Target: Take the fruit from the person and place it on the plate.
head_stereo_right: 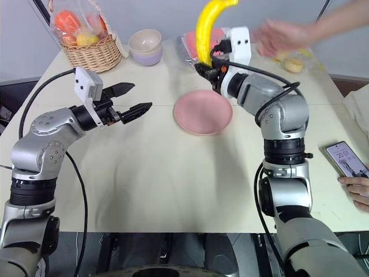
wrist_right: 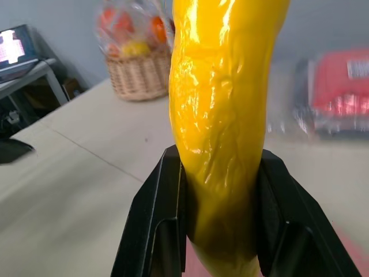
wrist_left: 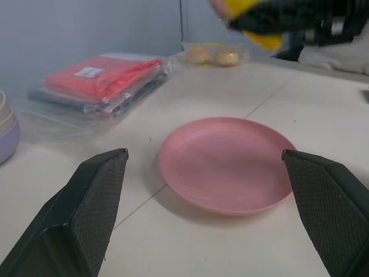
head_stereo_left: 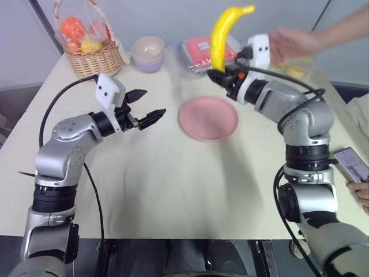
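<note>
Cream table (head_stereo_left: pixel 173 190) before pale grey wall (head_stereo_left: pixel 173 17); dark floor below.

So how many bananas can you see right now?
1. The banana stands upright in the right gripper, above the far edge of the pink plate. The bagged basket may hide others.

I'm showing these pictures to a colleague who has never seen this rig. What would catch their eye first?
First the bright yellow banana, standing nearly upright, its lower end clamped in the right gripper above the far edge of the pink plate. Just beyond it, a person's hand hovers apart from the fruit. The left gripper waits open beside the plate, above the table.
</note>
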`<action>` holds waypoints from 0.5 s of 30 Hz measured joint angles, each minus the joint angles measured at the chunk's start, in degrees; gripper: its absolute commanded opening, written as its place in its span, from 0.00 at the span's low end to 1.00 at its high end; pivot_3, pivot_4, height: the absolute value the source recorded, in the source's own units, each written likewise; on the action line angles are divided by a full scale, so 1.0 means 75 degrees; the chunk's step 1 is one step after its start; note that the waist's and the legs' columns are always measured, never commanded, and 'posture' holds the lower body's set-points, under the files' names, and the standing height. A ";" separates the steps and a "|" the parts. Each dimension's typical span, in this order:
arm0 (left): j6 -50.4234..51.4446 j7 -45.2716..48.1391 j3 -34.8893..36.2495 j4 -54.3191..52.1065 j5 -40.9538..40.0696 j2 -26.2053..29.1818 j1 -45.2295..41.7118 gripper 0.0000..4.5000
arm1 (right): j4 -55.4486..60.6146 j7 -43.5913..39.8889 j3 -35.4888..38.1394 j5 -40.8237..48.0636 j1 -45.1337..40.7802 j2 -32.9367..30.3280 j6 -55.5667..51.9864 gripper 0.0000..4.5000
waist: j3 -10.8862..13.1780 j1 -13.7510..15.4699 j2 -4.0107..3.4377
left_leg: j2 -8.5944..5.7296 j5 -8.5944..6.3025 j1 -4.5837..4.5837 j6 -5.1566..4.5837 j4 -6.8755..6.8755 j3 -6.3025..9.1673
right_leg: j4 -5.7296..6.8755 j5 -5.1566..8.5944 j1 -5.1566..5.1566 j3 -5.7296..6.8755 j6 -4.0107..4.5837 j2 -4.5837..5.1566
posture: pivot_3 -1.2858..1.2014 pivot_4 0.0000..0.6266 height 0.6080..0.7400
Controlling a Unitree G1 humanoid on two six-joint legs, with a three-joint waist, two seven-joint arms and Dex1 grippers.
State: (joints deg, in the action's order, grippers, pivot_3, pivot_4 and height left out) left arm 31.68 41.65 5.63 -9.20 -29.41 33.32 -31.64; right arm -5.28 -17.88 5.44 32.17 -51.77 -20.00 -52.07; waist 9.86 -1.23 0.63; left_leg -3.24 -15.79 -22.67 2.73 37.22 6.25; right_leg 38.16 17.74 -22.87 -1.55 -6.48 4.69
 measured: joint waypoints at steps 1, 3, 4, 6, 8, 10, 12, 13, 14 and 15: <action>0.0000 -0.0001 0.0009 0.0004 0.0001 0.0000 0.0000 1.00 | -0.0122 0.0101 0.0031 0.0000 0.0112 0.0120 -0.0084 0.20 | 0.0000 -0.0001 0.0000 | 0.0000 0.0000 -0.0001 0.0000 -0.0001 0.0000 | 0.0000 0.0000 -0.0002 0.0000 0.0000 0.0000 | 0.52 0.24 1.00; 0.0000 -0.0006 0.0020 0.0009 0.0001 0.0002 0.0000 1.00 | -0.0379 0.0388 0.0151 -0.0001 0.0384 0.0439 -0.0314 0.20 | 0.0000 -0.0005 0.0000 | 0.0001 0.0002 -0.0003 0.0003 -0.0001 0.0000 | 0.0001 0.0000 -0.0005 -0.0002 0.0000 0.0000 | 0.52 0.24 1.00; 0.0001 -0.0009 0.0022 0.0010 0.0001 0.0002 0.0000 1.00 | -0.0495 0.0541 0.0209 -0.0003 0.0517 0.0597 -0.0418 0.20 | 0.0000 -0.0005 0.0000 | 0.0001 0.0002 -0.0004 0.0004 0.0000 0.0000 | 0.0002 0.0000 -0.0005 -0.0002 0.0000 0.0000 | 0.52 0.24 1.00; 0.0004 -0.0017 0.0026 0.0010 0.0001 0.0003 0.0001 1.00 | -0.0655 0.0811 0.0246 -0.0068 0.0768 0.0841 -0.0592 0.20 | 0.0000 -0.0002 -0.0001 | 0.0000 0.0004 -0.0009 0.0006 0.0000 0.0000 | 0.0003 0.0000 -0.0011 -0.0002 0.0001 0.0000 | 0.52 0.24 1.00; 0.0017 -0.0025 0.0033 0.0009 0.0001 0.0010 0.0002 1.00 | -0.0705 0.1033 0.0222 -0.0227 0.1062 0.1004 -0.0701 0.20 | 0.0000 -0.0003 -0.0001 | 0.0000 0.0004 -0.0015 0.0007 0.0001 -0.0001 | 0.0004 0.0000 -0.0018 -0.0002 0.0001 0.0000 | 0.52 0.24 1.00; 0.0037 -0.0033 0.0058 0.0005 0.0000 0.0032 0.0018 1.00 | -0.0705 0.1224 0.0176 -0.0362 0.1373 0.1099 -0.0884 0.20 | 0.0000 -0.0003 -0.0001 | -0.0001 0.0004 -0.0027 0.0008 0.0004 -0.0001 | 0.0007 -0.0001 -0.0030 -0.0002 0.0001 0.0001 | 0.52 0.24 1.00; 0.0054 -0.0048 0.0089 0.0003 0.0001 0.0044 0.0055 1.00 | -0.0615 0.1297 0.0160 -0.0432 0.1478 0.1150 -0.0967 0.20 | -0.0001 -0.0009 -0.0003 | -0.0002 0.0006 -0.0039 0.0010 0.0010 -0.0001 | 0.0017 -0.0001 -0.0043 -0.0003 0.0001 0.0001 | 0.52 0.24 1.00; 0.0055 -0.0056 0.0089 0.0000 0.0000 0.0044 0.0055 1.00 | -0.0569 0.1332 0.0155 -0.0464 0.1478 0.1166 -0.1022 0.20 | -0.0002 -0.0013 -0.0002 | -0.0001 0.0007 -0.0039 0.0011 0.0012 0.0001 | 0.0017 -0.0001 -0.0042 -0.0002 0.0001 -0.0002 | 0.52 0.24 1.00; 0.0058 -0.0059 0.0089 -0.0002 0.0000 0.0044 0.0055 1.00 | -0.0523 0.1368 0.0146 -0.0515 0.1482 0.1180 -0.1051 0.20 | -0.0002 -0.0018 -0.0002 | -0.0001 0.0007 -0.0039 0.0012 0.0011 0.0000 | 0.0018 -0.0001 -0.0045 -0.0002 0.0001 -0.0002 | 0.52 0.24 1.00; 0.0058 -0.0064 0.0089 -0.0009 0.0000 0.0044 0.0055 1.00 | -0.0501 0.1382 0.0128 -0.0548 0.1493 0.1183 -0.1059 0.31 | -0.0002 -0.0021 -0.0003 | -0.0001 0.0008 -0.0038 0.0013 0.0011 0.0001 | 0.0019 -0.0001 -0.0045 -0.0002 0.0001 -0.0002 | 0.52 0.24 1.00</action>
State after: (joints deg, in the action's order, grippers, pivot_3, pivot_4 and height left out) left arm 32.12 41.17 6.30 -9.27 -29.41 33.65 -31.23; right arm -9.04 -7.51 6.40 28.05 -40.57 -11.12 -60.01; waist 9.85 -1.38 0.61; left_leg -3.25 -15.73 -22.95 2.83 37.30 6.26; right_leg 38.30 17.73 -23.20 -1.56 -6.47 4.67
